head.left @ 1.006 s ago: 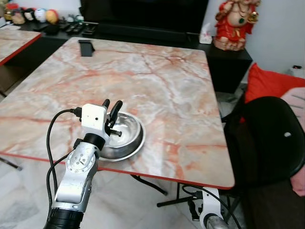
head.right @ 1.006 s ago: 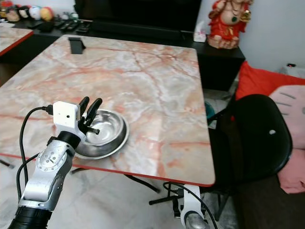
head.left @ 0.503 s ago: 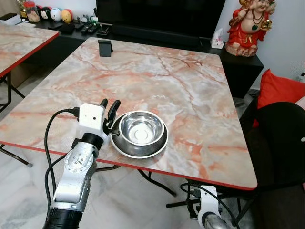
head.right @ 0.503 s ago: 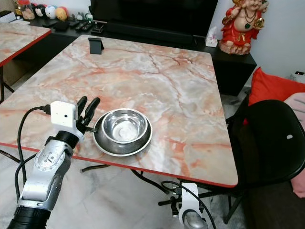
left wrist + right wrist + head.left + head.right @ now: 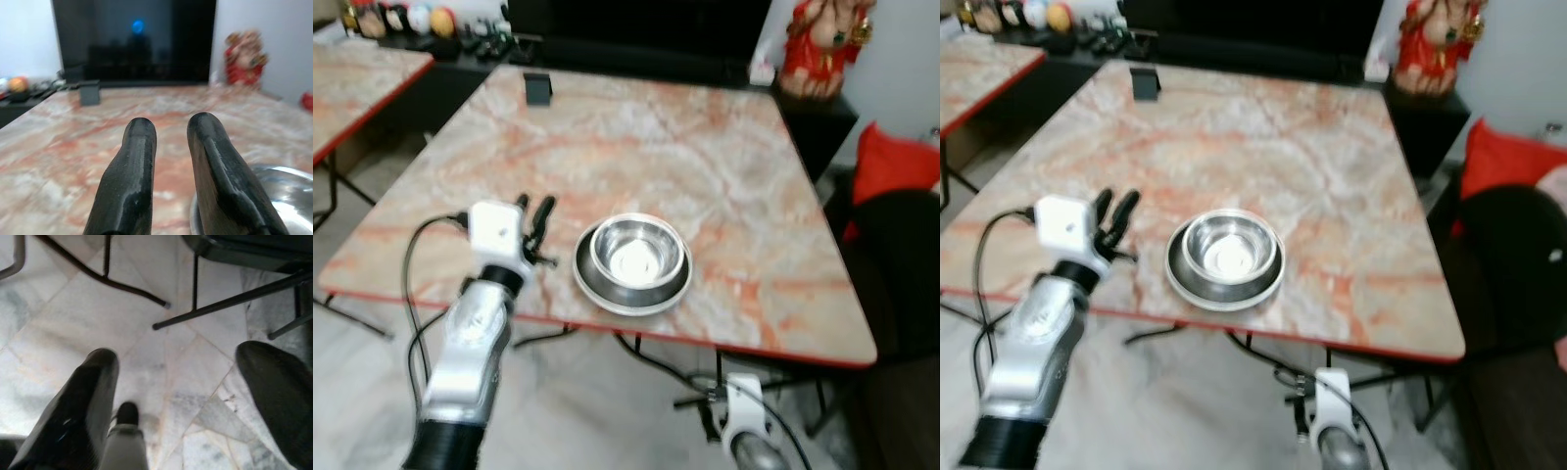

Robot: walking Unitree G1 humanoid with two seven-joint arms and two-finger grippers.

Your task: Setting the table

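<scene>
Steel, round and shiny, the bowl point(image 5: 637, 257) sits mouth-up inside a wider steel plate point(image 5: 597, 289) near the front edge of the pink marble worktop point(image 5: 656, 147); being round, it has no long axis to speak of. From the head camera, slightly blurred, the left arm rises from about 7 o'clock, its silver forearm tilted up and forward, with a white camera block at the wrist. The left end effector point(image 5: 532, 216) points toward 12 o'clock across the worktop, at about 9 o'clock from the bowl and clear of the plate's rim, its two black fingers a little apart and holding nothing. A small dark stand point(image 5: 537, 88) sits at the worktop's far edge, toward 11 o'clock, and a red figurine point(image 5: 818, 44) stands on the dark cabinet beyond, toward 1 o'clock. A black chair point(image 5: 906, 264) is at 3 o'clock. The right arm hangs low at 6 o'clock, below the worktop.

Along the left wrist, the two fingers point(image 5: 129, 181) stand side by side with a narrow gap, above the marble, and the rim of the plate point(image 5: 274, 171) lies just beside one of them.

Along the right wrist, the right end effector point(image 5: 176, 406) points down at a pale marble floor point(image 5: 146, 328), fingers wide apart, with black chair legs point(image 5: 220, 303) crossing beyond.
</scene>
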